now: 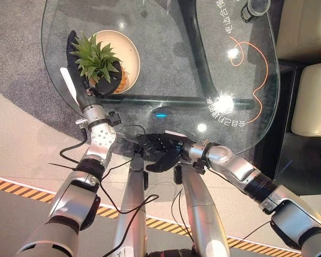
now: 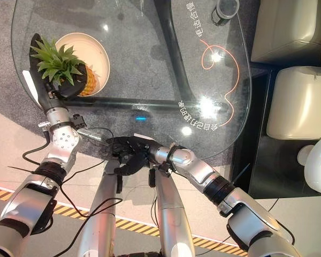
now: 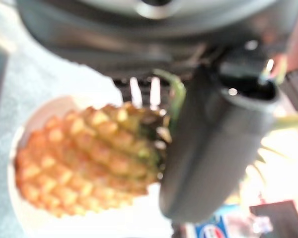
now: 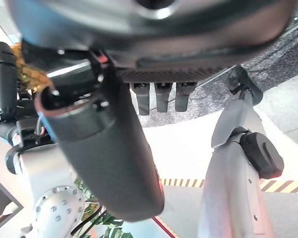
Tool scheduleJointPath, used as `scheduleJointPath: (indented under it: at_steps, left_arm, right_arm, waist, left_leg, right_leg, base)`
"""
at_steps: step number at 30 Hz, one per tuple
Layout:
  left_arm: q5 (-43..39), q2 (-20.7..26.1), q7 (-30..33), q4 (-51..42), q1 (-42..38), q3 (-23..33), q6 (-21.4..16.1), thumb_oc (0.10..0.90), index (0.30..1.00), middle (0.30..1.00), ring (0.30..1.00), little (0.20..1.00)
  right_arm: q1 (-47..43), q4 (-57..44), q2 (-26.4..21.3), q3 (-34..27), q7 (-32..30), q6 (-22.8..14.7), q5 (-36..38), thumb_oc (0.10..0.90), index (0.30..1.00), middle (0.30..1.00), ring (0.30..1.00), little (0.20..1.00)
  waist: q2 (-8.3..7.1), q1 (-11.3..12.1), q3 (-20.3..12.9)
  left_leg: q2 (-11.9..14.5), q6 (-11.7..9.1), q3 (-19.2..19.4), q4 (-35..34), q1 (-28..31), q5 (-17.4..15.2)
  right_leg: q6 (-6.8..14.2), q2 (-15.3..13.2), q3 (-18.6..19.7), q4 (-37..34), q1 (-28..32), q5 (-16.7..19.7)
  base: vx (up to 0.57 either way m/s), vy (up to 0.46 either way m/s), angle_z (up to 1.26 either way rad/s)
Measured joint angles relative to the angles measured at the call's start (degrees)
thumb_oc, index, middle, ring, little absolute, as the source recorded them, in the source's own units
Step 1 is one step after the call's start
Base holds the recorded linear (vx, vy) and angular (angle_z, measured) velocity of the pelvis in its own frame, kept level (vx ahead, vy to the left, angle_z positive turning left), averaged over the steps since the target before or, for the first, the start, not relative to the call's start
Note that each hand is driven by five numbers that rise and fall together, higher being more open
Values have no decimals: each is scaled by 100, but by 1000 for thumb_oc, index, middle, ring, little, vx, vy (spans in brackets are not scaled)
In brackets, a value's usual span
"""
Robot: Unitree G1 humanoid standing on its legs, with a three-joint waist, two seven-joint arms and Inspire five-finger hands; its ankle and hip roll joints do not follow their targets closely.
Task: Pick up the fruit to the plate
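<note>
Right hand [image 1: 159,150] open low, left hand [image 1: 91,85] open around pineapple [image 2: 77,79] over plate [image 1: 129,51]

One pineapple [image 1: 99,67] lies on one cream plate [image 1: 129,51]. One dark round container [image 1: 255,8] stands at the far edge of the one glass surface [image 1: 171,53]. Two pale seats [image 2: 299,101] stand beside it.
</note>
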Motion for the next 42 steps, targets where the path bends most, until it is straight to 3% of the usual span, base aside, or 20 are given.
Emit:
scheduleJointPath:
  at_steps: [12, 20, 33, 42]
  left_arm:
    - [-135, 9, -171, -70, 70, 3, 46, 800, 900, 900, 900, 900]
    - [-755, 39, -999, -164, 347, 32, 332, 800, 900, 900, 900, 900]
    - [-1478, 37, -1617, -332, 1405, 159, 679, 800, 900, 900, 900, 900]
    - [-1749, 8, -1709, -338, 2025, 284, 755, 800, 900, 900, 900, 900]
  right_arm:
    - [80, -1, -1, -20, -10, 0, 0, 800, 900, 900, 900, 900]
    - [204, -64, 4, -29, -14, 0, -1, 800, 900, 900, 900, 900]
    - [650, -111, 24, -109, -29, -21, -253, 800, 900, 900, 900, 900]
    - [899, -124, 32, -284, -117, -61, -276, 800, 900, 900, 900, 900]
  waist:
    - [2, 40, 1]
    - [12, 110, 0]
    - [60, 190, 3]
    - [123, 300, 5]
  left_leg:
    - [6, 21, 3, 2, 36, 15]
    - [11, 6, 1, -33, 268, 3]
    - [44, -1, -120, -336, 1113, 16]
    - [53, -5, -128, -466, 1526, 12]
  right_leg:
    - [-7, 7, 0, 28, 34, 4]
    - [-13, 5, -4, -2, 256, -20]
    - [-87, 2, -141, -144, 1060, -160]
    - [-106, 0, -151, -201, 1448, -215]
  base:
    - [7, -9, 0]
    - [20, -39, 1]
    - [16, -62, 5]
    - [16, -20, 1]
